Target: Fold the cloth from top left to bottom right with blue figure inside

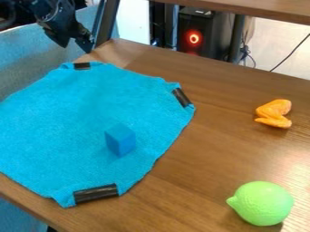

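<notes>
In the camera view, the cloth (66,108) was spread on the wooden table (212,158), the blue figure (121,140) placed upon it. The gripper (75,44) was held above the upper left, fingers parted. Beyond the table, a red-lit black case (212,34) was seen. The cloth was cut off at left; the orange object (274,113) could not be identified.

From my camera view, I have a brown wood-grain worktop (224,154) with glare at its right edge. Behind it I see dark metal posts (237,38), a black computer tower (205,34) glowing red and a pale floor (272,50).
</notes>
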